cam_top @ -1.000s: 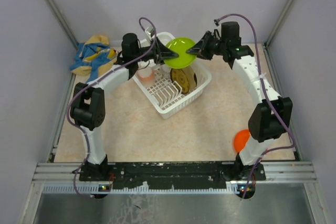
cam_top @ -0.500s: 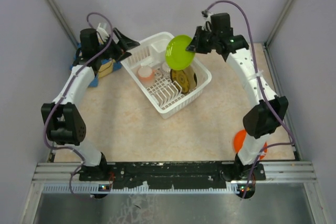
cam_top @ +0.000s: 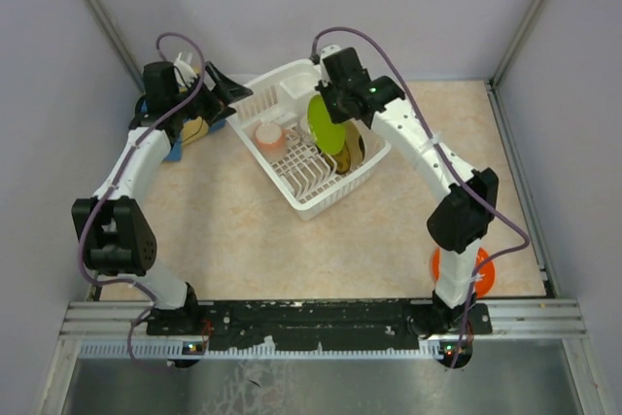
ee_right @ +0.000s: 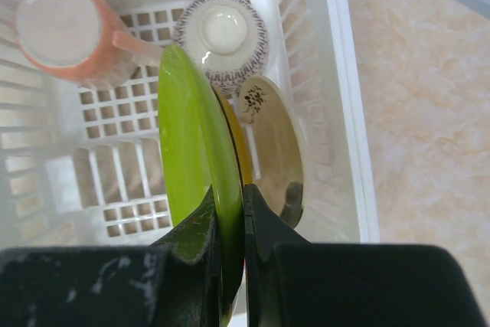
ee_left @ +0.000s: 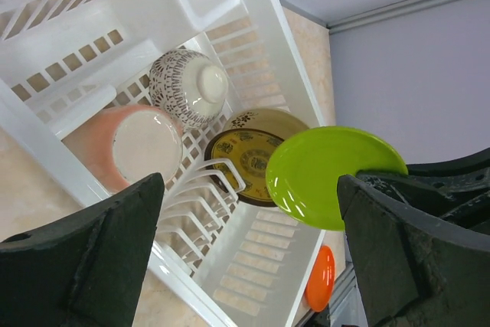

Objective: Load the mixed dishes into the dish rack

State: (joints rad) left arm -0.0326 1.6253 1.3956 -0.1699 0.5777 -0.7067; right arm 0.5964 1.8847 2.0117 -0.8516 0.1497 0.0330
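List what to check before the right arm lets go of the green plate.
1. Right gripper clamped on lime-green plate rim: ok.
2. Plate on edge, over the dish rack, beside the brown-yellow plate: ok.
3. Plate's lower edge seated between ribs: cannot tell.
4. Left gripper open, clear of the rack: ok.
5. All dishes loaded: not ok, orange plate lies on the table.

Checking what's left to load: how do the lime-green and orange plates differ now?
The lime-green plate stands on edge in the right gripper; the orange plate lies ungripped. The lime-green plate is at the dish rack, beside the brown-yellow plate; the orange plate is on the table by the right arm's base. Both are plain and round.
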